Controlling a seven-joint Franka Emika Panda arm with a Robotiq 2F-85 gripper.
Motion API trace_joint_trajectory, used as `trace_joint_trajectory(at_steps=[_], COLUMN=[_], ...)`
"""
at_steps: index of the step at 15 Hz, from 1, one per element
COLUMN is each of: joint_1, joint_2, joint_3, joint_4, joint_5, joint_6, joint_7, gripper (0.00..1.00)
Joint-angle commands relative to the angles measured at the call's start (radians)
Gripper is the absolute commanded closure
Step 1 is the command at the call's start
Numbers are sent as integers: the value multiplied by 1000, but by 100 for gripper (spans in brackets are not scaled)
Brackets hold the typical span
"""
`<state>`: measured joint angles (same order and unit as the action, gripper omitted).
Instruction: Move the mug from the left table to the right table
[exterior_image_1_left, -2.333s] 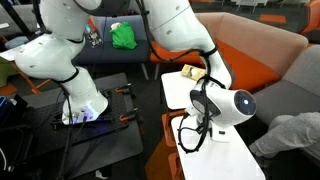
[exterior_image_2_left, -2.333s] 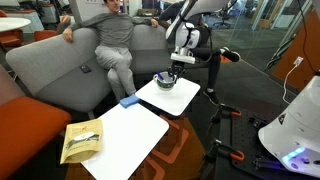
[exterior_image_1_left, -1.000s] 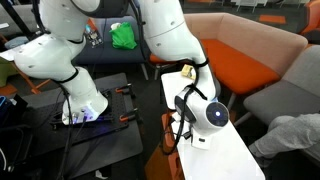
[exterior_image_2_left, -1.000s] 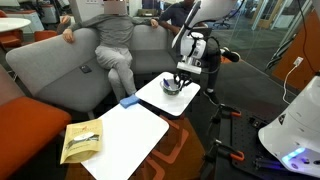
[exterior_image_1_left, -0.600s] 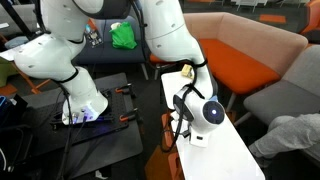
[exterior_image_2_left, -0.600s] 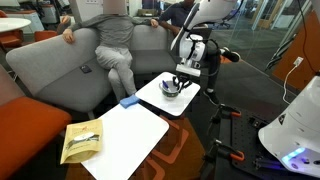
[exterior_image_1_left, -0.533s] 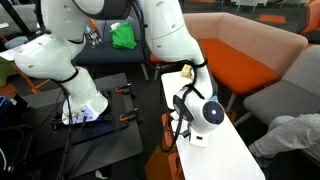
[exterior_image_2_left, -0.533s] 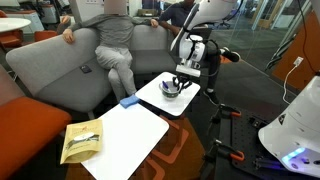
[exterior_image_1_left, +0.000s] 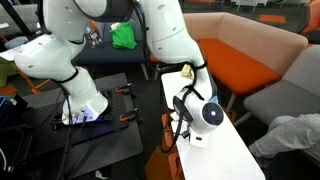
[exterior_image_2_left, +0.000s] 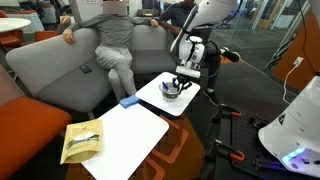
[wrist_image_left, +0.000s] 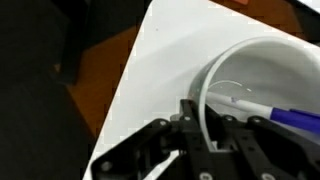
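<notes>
On the small squarish white-topped desk (exterior_image_2_left: 148, 101), the hand (exterior_image_2_left: 181, 80) straddled the white round mug (exterior_image_2_left: 171, 90), nearly closed, apparently pinching its wall while setting it down.

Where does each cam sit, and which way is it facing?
Exterior view: close beside the arm, facing the orange sofa; arm fills the middle.
Exterior view: past the left table, facing the grey sofa; pincer at the mug on the right table.
Wrist view: looks down onto the mug rim; pincer at bottom.
Shared: tan pouch in both exterior views.
</notes>
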<state>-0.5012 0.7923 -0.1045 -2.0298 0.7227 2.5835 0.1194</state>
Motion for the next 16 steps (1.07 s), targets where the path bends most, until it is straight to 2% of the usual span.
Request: trace_joint_trajectory(at_steps=[1, 2, 3, 5, 12, 13, 16], joint_1=[-13, -12, -9, -9, 23, 32, 66], joint_2=[-7, -6, -5, -10, -89, -109, -184], joint_3=[14, 13, 10, 8, -16, -23, -49], joint_4=[4, 7, 7, 6, -41, -53, -105], joint_5=[31, 28, 27, 28, 1, -8, -50], joint_6=[13, 8, 8, 10, 43, 49, 62], joint_7=[-27, -25, -18, -17, -20, -17, -5], gripper=[97, 82, 60, 57, 6, 1, 0])
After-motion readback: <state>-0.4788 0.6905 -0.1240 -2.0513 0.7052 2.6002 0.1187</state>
